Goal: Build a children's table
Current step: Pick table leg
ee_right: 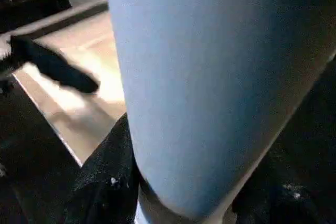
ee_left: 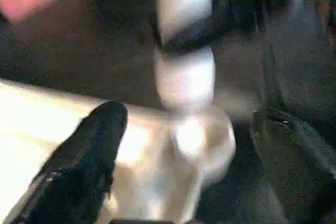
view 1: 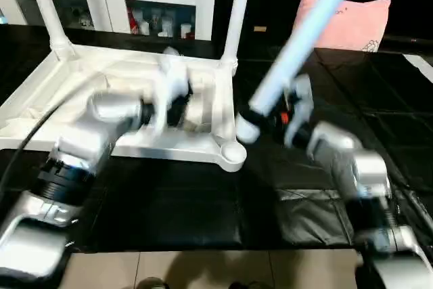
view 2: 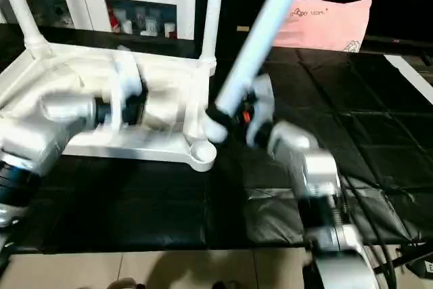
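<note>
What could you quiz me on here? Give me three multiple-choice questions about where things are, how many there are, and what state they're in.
1. Where does the pink pillow lie?
A. On the upturned tabletop
B. On the dark floor covering, beyond the right arm
C. Inside the white cabinet

2. How many legs already stand upright in the tabletop's far corner sockets?
A. None
B. Two
C. Four

3. What is the right end effector doing?
A. Gripping a tilted leg near its thick end
B. Hanging free with nothing in it
C. Pressing on the cabinet door

Answers:
1 B: the pillow sits at the back right, off the table parts.
2 B: one standing leg rises at the far left corner and another at the far right.
3 A: black fingers clamp the tilted leg, its end close to the empty near corner socket.
</note>
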Available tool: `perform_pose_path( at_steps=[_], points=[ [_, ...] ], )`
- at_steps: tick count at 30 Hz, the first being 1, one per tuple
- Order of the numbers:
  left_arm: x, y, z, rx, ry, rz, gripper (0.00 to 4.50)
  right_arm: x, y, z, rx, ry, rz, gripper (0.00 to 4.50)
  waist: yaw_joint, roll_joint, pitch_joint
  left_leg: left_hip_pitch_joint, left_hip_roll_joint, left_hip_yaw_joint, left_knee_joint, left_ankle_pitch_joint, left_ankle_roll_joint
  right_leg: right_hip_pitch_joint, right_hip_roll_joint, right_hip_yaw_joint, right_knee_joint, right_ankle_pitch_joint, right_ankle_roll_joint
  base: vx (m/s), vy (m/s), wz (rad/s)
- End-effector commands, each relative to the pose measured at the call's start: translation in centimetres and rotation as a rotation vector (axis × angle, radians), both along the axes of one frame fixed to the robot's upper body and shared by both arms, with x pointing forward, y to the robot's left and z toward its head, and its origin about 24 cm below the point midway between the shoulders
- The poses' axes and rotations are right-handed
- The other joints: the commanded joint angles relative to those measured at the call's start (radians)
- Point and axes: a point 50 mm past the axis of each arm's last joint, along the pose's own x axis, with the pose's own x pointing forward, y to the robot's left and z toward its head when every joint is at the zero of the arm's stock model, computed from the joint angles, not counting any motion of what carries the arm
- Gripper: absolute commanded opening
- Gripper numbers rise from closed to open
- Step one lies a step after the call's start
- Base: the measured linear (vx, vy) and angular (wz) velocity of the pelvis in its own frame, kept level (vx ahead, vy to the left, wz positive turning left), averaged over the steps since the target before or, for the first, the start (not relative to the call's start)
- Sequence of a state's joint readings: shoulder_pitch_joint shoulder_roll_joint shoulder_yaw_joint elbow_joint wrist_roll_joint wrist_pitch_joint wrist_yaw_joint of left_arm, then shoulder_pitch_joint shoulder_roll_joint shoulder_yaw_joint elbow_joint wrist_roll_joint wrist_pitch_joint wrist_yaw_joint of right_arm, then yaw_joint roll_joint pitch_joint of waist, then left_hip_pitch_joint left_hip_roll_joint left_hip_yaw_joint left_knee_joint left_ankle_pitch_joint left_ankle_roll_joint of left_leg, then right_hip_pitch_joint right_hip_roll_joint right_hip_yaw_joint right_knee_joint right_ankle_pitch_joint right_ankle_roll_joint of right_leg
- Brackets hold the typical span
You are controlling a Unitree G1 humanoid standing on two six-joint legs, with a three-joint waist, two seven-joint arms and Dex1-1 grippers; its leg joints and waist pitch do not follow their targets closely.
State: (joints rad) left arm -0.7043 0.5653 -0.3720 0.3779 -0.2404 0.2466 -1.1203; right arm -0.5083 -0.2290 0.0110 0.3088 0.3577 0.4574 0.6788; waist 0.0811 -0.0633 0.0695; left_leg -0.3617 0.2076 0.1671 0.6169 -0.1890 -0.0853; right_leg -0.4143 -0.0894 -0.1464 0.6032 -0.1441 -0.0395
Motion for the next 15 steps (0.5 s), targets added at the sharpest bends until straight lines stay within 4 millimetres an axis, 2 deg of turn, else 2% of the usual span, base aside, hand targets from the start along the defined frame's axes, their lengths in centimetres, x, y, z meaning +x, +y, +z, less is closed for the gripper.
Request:
perform_pose_path(
  at_steps=[1,2,3,4,7,8,9,10,11,12,15],
  points=[
    [0.1,0.5,-1.0,0.129,0.002,-0.091,3.96,-0.1,-0.1,0.9,-0.037,-0.055,-0.009,1.93,-0.005,0.034,-0.084,0.012,0.026,-0.01,-0.081,-0.215,-0.055,0.067,-0.066,0.07,-0.08,-0.352,-0.068,0.0,0.0,0.0],
    [0.2,0.7,-1.3,0.154,0.011,-0.103,3.74,-0.3,-0.2,0.7,-0.041,-0.049,-0.012,1.93,-0.005,0.039,-0.086,0.013,0.027,-0.011,-0.081,-0.215,-0.056,0.067,-0.067,0.07,-0.075,-0.337,-0.076,0.0,0.0,0.0],
    [0.2,0.7,-1.4,0.156,0.012,-0.103,3.74,-0.3,-0.2,0.7,-0.042,-0.049,-0.012,1.93,-0.006,0.036,-0.085,0.012,0.027,-0.01,-0.082,-0.215,-0.053,0.067,-0.066,0.071,-0.079,-0.333,-0.079,0.0,0.0,0.0],
    [0.3,0.8,-1.6,0.176,0.013,-0.105,3.73,-0.4,-0.2,0.6,-0.045,-0.045,-0.014,1.93,-0.005,0.04,-0.085,0.014,0.026,-0.01,-0.081,-0.217,-0.053,0.066,-0.066,0.071,-0.077,-0.328,-0.083,0.0,0.0,0.0],
    [1.1,1.1,-2.3,0.232,0.013,-0.098,3.37,-0.8,-0.4,0.4,-0.05,-0.039,-0.021,1.93,-0.001,0.043,-0.087,0.015,0.027,-0.01,-0.081,-0.228,-0.054,0.069,-0.068,0.07,-0.074,-0.312,-0.1,0.0,0.0,0.0],
    [1.4,1.1,-2.5,0.243,0.016,-0.088,3.3,-0.9,-0.4,0.3,-0.05,-0.039,-0.023,1.93,-0.001,0.046,-0.083,0.017,0.024,-0.007,-0.08,-0.244,-0.049,0.065,-0.065,0.069,-0.085,-0.33,-0.097,0.0,0.0,0.0],
    [1.5,1.1,-2.5,0.245,0.017,-0.082,3.28,-1.0,-0.4,0.3,-0.05,-0.039,-0.023,1.93,0.0,0.044,-0.084,0.016,0.025,-0.01,-0.081,-0.256,-0.05,0.071,-0.069,0.067,-0.083,-0.351,-0.097,0.0,0.0,0.0],
    [1.7,1.2,-2.6,0.246,0.017,-0.081,3.25,-1.0,-0.5,0.3,-0.05,-0.039,-0.024,1.93,0.001,0.042,-0.083,0.018,0.027,-0.01,-0.081,-0.262,-0.048,0.07,-0.072,0.067,-0.086,-0.371,-0.097,0.0,0.0,0.0],
    [1.8,1.1,-2.6,0.244,0.016,-0.078,3.17,-1.1,-0.5,0.3,-0.05,-0.039,-0.023,1.93,0.0,0.041,-0.081,0.017,0.026,-0.01,-0.081,-0.263,-0.045,0.07,-0.073,0.067,-0.089,-0.386,-0.093,0.0,0.0,0.0],
    [1.9,1.1,-2.6,0.243,0.016,-0.076,3.04,-1.1,-0.4,0.3,-0.05,-0.039,-0.023,1.93,0.001,0.047,-0.083,0.018,0.023,-0.009,-0.079,-0.261,-0.04,0.07,-0.074,0.067,-0.091,-0.405,-0.088,0.0,0.0,0.0],
    [2.3,1.1,-2.8,0.24,0.015,-0.068,2.83,-1.4,-0.3,0.1,-0.052,-0.038,-0.019,1.93,0.002,0.045,-0.083,0.015,0.02,-0.008,-0.077,-0.243,-0.025,0.071,-0.071,0.063,-0.1,-0.439,-0.062,0.0,0.0,0.0]
  ],
)
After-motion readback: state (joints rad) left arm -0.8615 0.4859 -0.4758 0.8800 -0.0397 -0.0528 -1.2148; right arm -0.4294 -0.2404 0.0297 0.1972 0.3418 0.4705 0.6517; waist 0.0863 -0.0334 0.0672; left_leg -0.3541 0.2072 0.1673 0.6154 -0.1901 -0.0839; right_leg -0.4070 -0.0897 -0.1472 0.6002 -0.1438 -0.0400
